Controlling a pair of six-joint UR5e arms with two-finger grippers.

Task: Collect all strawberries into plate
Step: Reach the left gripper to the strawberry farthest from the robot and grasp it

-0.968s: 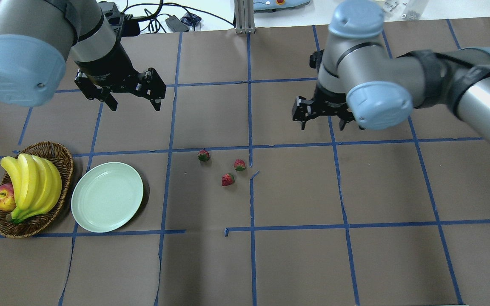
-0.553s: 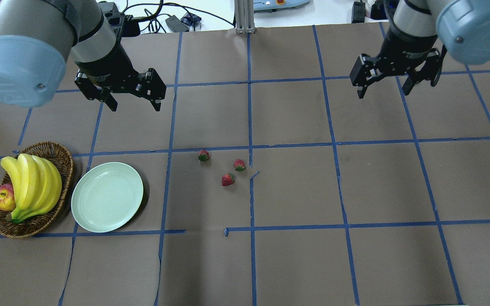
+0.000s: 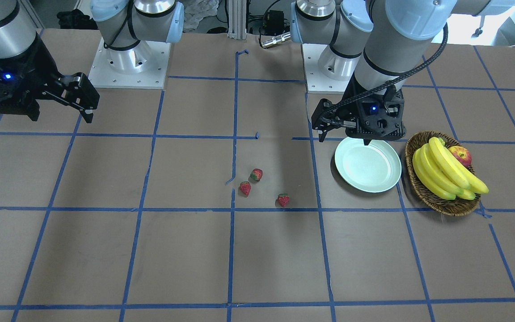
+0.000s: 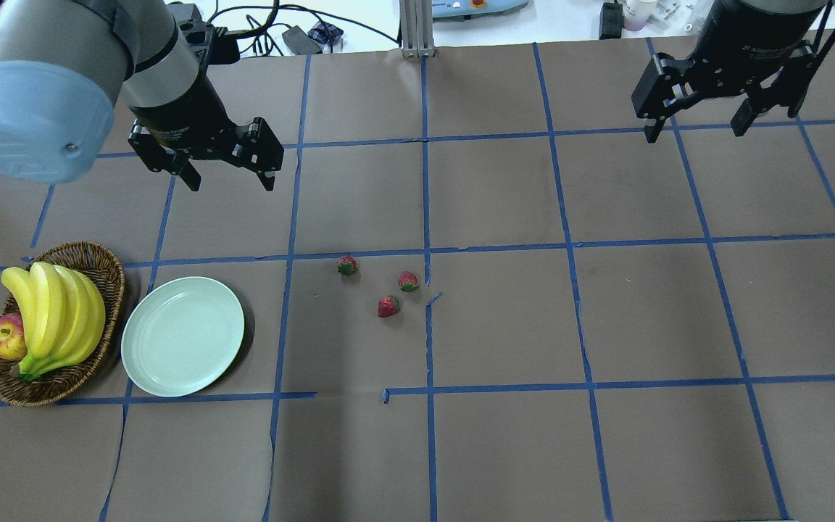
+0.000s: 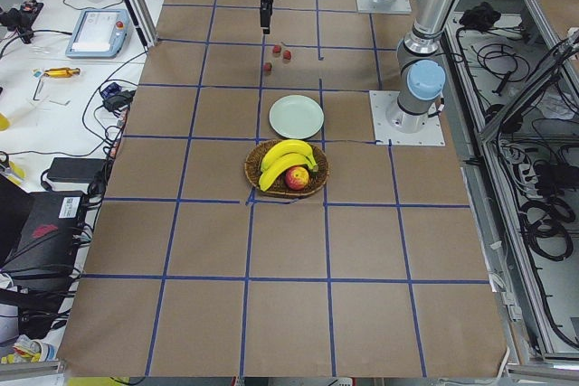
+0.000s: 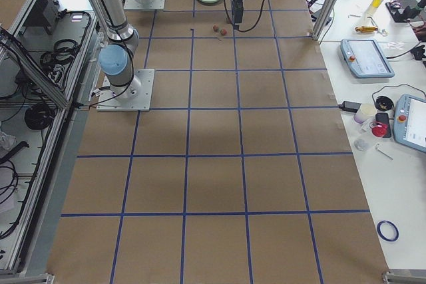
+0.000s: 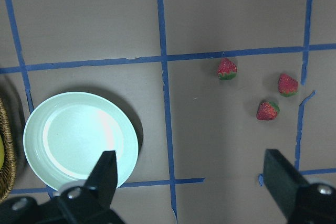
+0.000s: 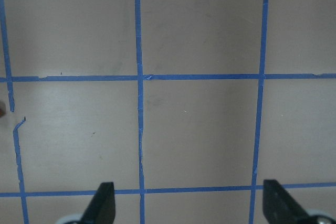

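Note:
Three small red strawberries lie loose near the table's middle: one [image 4: 346, 265], a second [image 4: 408, 281] and a third [image 4: 388, 307]. The left wrist view shows the same strawberries [image 7: 268, 110] to the right of the plate. The pale green plate [image 4: 182, 336] sits bare at the left, next to the basket. My left gripper [image 4: 230, 177] hangs open above the mat, behind the plate and holding nothing. My right gripper [image 4: 693, 130] is open and bare at the far right back, well away from the strawberries. In the front-facing view the left gripper [image 3: 344, 136] hovers by the plate's [image 3: 367, 164] far rim.
A brown wicker basket [image 4: 55, 384] with yellow bananas [image 4: 55, 312] and a red-yellow apple [image 4: 4, 337] stands left of the plate. Blue tape lines grid the brown mat. Cables and devices lie beyond the back edge.
My right arm has swung from near the table's middle out to the far right back, with its gripper still open. The left arm, the strawberries and the plate have not moved.

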